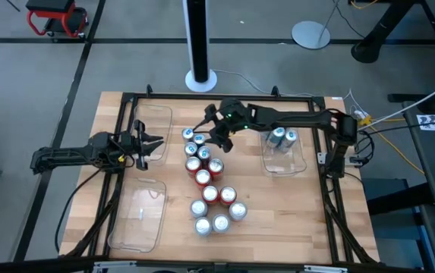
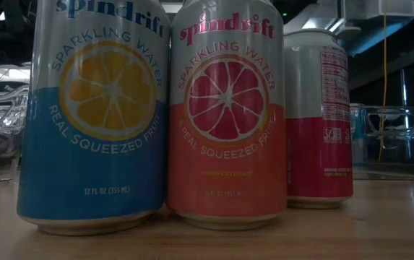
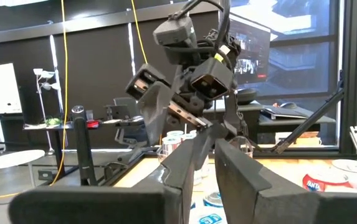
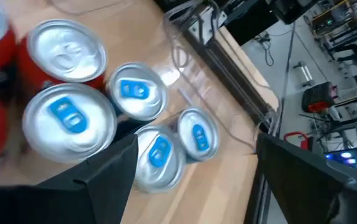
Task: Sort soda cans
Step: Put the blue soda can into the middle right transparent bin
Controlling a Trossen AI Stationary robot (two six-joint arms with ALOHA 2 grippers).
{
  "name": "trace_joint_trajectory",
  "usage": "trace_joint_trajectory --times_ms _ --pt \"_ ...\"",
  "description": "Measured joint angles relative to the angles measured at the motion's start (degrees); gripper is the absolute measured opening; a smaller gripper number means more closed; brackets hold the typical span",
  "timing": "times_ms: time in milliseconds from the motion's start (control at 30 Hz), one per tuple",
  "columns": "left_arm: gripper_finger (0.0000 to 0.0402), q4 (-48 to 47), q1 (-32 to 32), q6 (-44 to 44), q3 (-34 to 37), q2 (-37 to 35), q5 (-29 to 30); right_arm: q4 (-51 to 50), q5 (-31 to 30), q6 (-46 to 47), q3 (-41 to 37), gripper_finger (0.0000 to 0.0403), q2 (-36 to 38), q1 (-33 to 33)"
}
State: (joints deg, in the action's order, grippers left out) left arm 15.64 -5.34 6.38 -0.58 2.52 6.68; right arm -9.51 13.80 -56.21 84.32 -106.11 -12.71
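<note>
A: Item one, far left?
B: Left gripper point(image 1: 156, 144), at nine o'clock on the table point(image 1: 308, 227), hovering between two clear trays: one point(image 1: 150, 121) toward eleven o'clock, one point(image 1: 137, 216) toward seven. Fingers point(image 3: 190, 162) nearly pressed together, holding nothing.

A: Centre?
B: The soda cans point(image 1: 206, 182), upright in a loose cluster running from the middle toward six o'clock. Blue-tabbed ones at the twelve o'clock end, red-bodied in the middle, silver-grey at the bottom. The low view shows a blue can point(image 2: 95, 115), a pink-orange can point(image 2: 225, 115) touching it, and a red can point(image 2: 318, 115) just beside.

A: Above them?
B: Right gripper point(image 1: 215, 129), over the blue-tabbed cans point(image 4: 159, 152); fingers point(image 4: 303, 168) spread wide, gripping nothing.

A: Right?
B: A third tray point(image 1: 285, 161) at two o'clock, with two cans point(image 1: 284, 136) standing inside.
</note>
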Motion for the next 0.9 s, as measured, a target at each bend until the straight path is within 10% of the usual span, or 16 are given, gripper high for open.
trace_joint_trajectory --times_ms 900 --pt "0.0059 0.0 0.0 0.1 0.0 0.0 0.0 -0.9 -0.1 13.7 2.4 0.0326 -7.5 -0.1"
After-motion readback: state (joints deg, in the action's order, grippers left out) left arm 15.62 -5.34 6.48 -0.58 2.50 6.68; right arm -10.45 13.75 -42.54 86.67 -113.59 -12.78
